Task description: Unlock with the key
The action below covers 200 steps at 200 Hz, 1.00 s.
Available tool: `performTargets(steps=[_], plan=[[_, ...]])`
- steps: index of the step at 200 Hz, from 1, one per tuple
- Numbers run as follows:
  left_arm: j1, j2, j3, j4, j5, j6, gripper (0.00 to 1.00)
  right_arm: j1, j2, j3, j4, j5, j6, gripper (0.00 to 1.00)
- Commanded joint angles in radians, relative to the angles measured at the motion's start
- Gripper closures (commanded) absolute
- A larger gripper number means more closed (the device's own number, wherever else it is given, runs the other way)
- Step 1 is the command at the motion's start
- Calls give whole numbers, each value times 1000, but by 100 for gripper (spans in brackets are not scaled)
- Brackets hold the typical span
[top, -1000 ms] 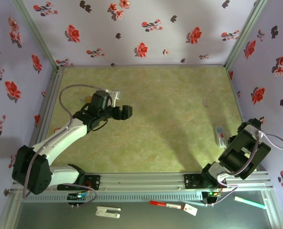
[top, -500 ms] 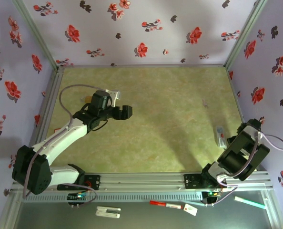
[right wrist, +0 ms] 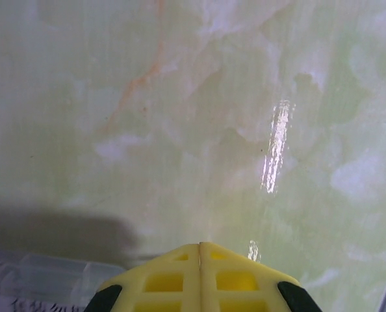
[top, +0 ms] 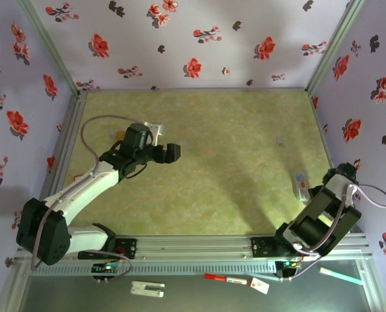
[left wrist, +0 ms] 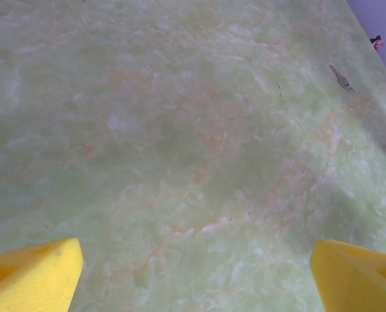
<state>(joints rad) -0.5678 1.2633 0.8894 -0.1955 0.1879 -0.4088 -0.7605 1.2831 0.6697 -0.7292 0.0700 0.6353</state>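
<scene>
Left wrist view: we see what looks like the key (left wrist: 341,78) well ahead-right of the left gripper (left wrist: 193,253), jaws wide apart. Right gripper (right wrist: 200,250) is pressed together, empty. We'd come in low & pinch its bow.

A small dark metal key (top: 281,140) lay right of centre on the green marbled tabletop (top: 232,117), above a clear plastic packet (top: 301,184) by the right edge; the left gripper (top: 172,153) sat centre-left.
</scene>
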Motion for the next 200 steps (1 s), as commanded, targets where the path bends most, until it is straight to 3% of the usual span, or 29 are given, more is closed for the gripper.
performTargets(steps=[1, 52, 109, 139, 169, 200], plan=[[-8, -6, 34, 5, 18, 15, 9, -2, -53, 60, -74, -14, -20, 100], [-9, -8, 46, 16, 49, -18, 9, -2, -157, 183, -156, -68, -11, 100], [-15, 2, 113, 54, 137, -128, 10, 50, -263, 361, -143, -292, 77, 100], [-25, 15, 151, 104, 185, -226, 10, 234, -245, 457, -96, -372, 143, 100], [-38, 48, 204, 150, 237, -400, 10, 489, -223, 488, 46, -420, 251, 100], [-61, 60, 143, 435, 273, -594, 10, 760, -176, 494, 250, -433, 362, 100]])
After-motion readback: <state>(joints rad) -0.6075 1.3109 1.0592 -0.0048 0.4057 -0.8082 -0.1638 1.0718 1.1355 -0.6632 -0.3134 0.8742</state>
